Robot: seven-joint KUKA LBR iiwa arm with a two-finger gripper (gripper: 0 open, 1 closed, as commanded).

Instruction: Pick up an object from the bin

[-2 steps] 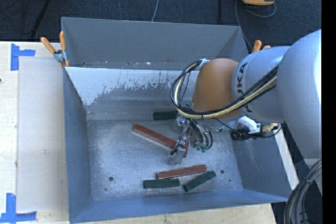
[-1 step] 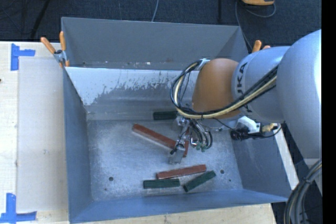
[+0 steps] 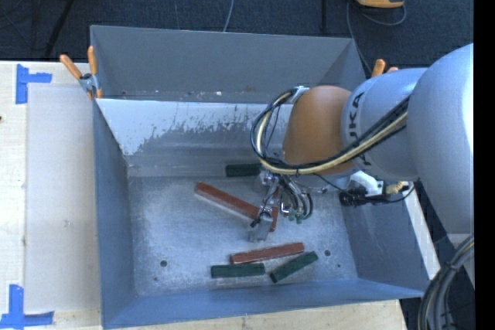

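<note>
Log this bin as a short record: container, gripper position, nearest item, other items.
container: grey metal bin
gripper: gripper low over the bin's middle
nearest item: long red-brown bar, lying slantwise, its right end at the gripper
grasp: cannot tell
far side: far green bar
near side: front red-brown bar, with left green bar and right green bar close by it

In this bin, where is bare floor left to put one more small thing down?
Bare: the floor between the left wall and the slanted brown bar. Crowded: around the gripper and the front brown bar.
</note>
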